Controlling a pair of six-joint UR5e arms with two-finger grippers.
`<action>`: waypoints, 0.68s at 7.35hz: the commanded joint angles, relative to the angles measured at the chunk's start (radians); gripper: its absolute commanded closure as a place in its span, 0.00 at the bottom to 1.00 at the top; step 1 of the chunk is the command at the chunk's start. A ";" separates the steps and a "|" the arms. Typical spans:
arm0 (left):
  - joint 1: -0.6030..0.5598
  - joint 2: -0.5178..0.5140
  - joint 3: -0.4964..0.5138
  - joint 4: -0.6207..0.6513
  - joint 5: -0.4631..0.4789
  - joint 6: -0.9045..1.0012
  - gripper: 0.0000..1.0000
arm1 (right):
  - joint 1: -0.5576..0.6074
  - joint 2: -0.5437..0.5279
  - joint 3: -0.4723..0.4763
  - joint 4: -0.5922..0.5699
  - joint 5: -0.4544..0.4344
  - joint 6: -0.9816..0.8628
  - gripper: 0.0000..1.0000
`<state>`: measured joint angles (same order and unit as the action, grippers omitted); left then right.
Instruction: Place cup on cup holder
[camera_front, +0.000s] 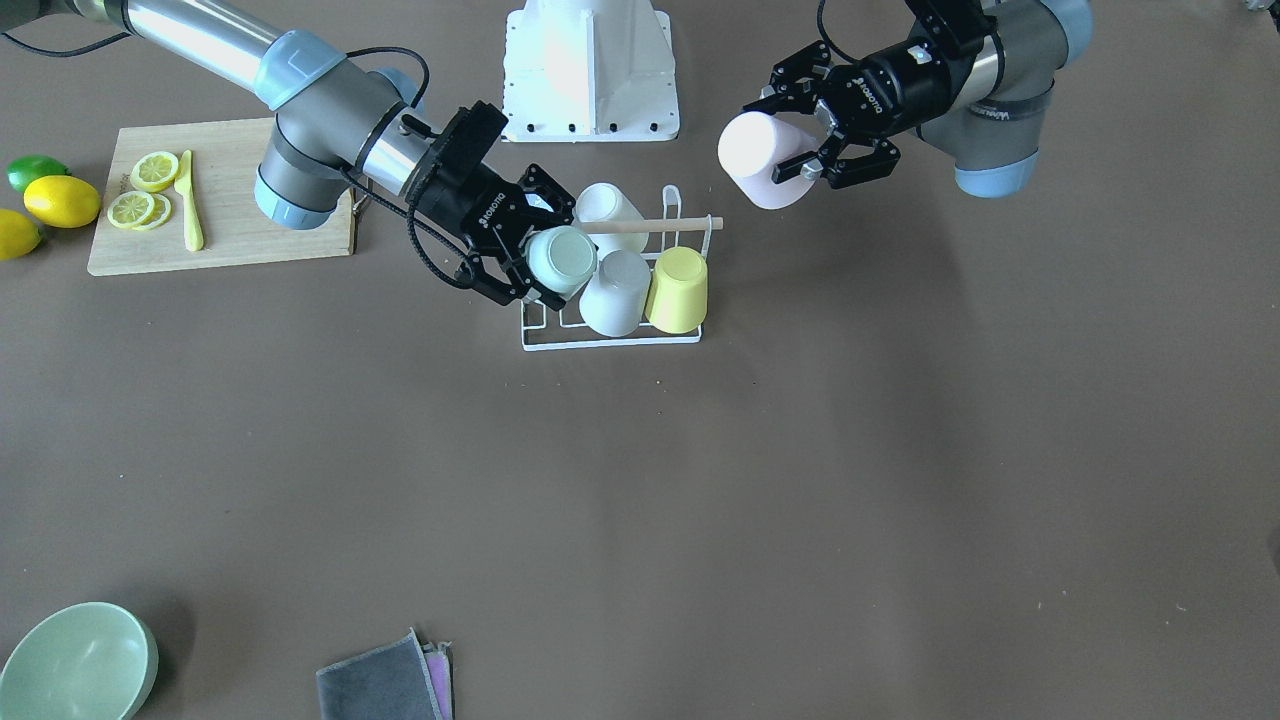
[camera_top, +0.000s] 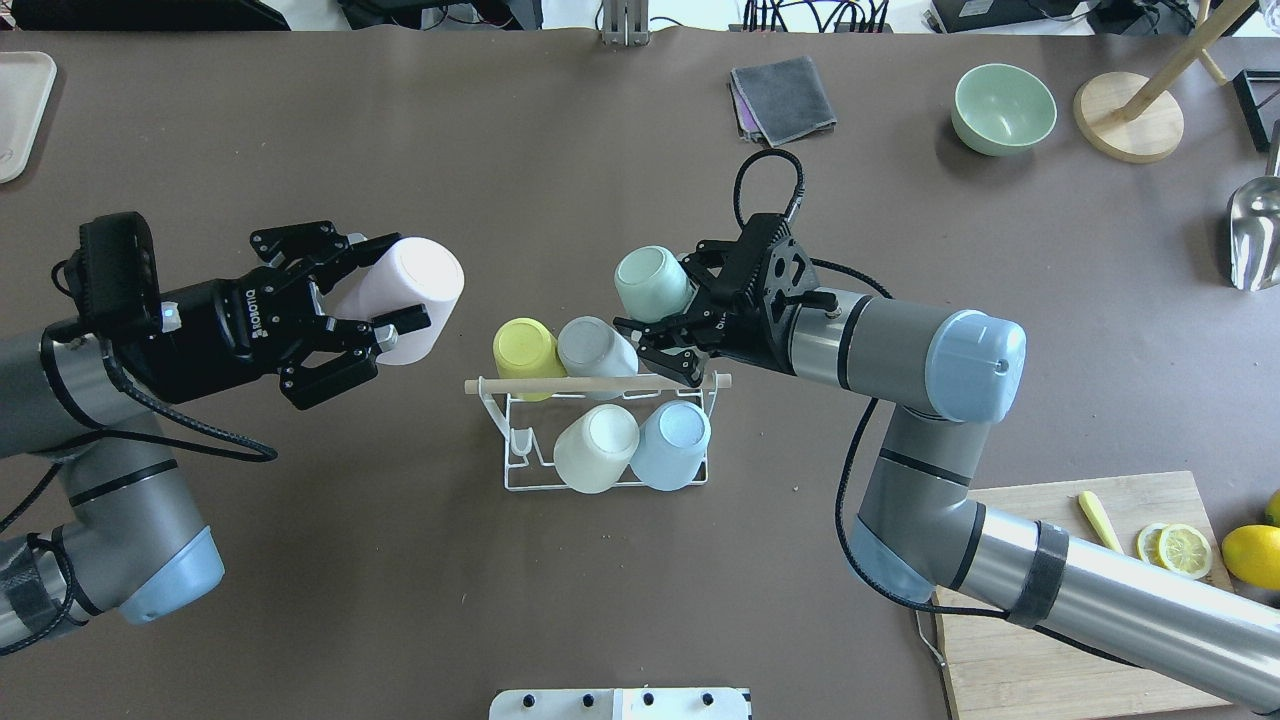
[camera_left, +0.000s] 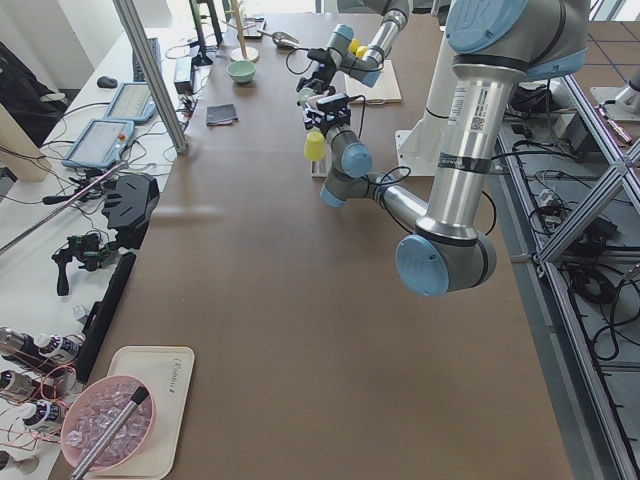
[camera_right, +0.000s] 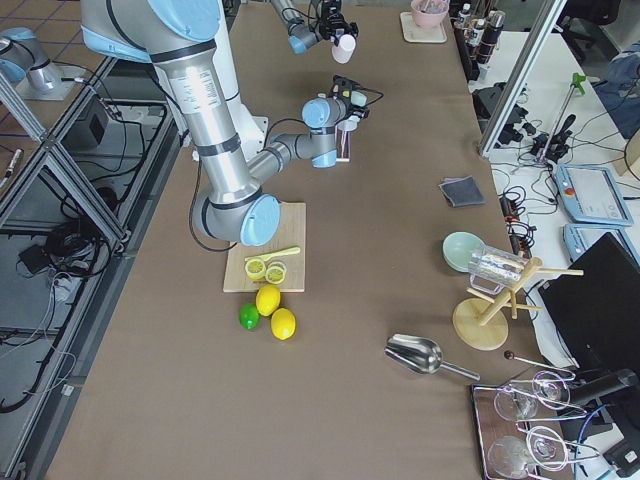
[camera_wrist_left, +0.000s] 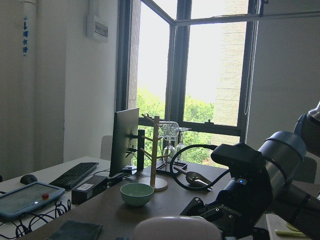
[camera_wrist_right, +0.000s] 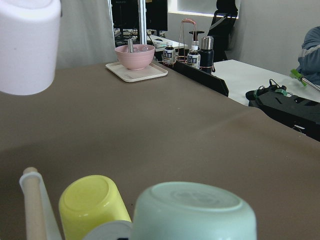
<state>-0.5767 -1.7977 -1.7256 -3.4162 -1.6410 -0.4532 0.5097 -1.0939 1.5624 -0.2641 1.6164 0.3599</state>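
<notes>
The cup holder (camera_top: 600, 483) is a white wire rack with a wooden rod (camera_top: 600, 383) across its top, at mid-table. A yellow cup (camera_top: 527, 352), a grey cup (camera_top: 595, 350), a cream cup (camera_top: 597, 447) and a light blue cup (camera_top: 672, 445) sit upside down on it. My right gripper (camera_top: 665, 295) is shut on a mint cup (camera_top: 650, 283), tilted, at the rack's far right corner beside the grey cup. My left gripper (camera_top: 395, 290) is shut on a pink cup (camera_top: 412, 295), held in the air left of the rack. The rack (camera_front: 610, 343), the mint cup (camera_front: 562, 260) and the pink cup (camera_front: 765, 160) also show in the front-facing view.
A wooden cutting board (camera_top: 1050, 600) with lemon slices and a yellow knife lies under my right arm, with lemons (camera_top: 1250, 555) beside it. A green bowl (camera_top: 1003, 108), grey cloths (camera_top: 783, 98), a wooden stand (camera_top: 1130, 115) and a metal scoop (camera_top: 1255, 230) are at the far right.
</notes>
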 joint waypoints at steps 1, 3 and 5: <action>0.067 -0.011 -0.005 -0.023 0.083 0.001 1.00 | 0.009 0.003 -0.012 -0.001 -0.004 0.001 0.75; 0.190 -0.043 -0.003 -0.023 0.211 0.095 1.00 | 0.009 0.006 -0.013 -0.001 -0.004 0.001 0.74; 0.262 -0.019 0.006 -0.044 0.292 0.146 1.00 | 0.004 0.005 -0.015 0.000 -0.004 0.001 0.73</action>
<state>-0.3614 -1.8317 -1.7258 -3.4460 -1.4139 -0.3499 0.5159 -1.0883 1.5491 -0.2650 1.6121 0.3612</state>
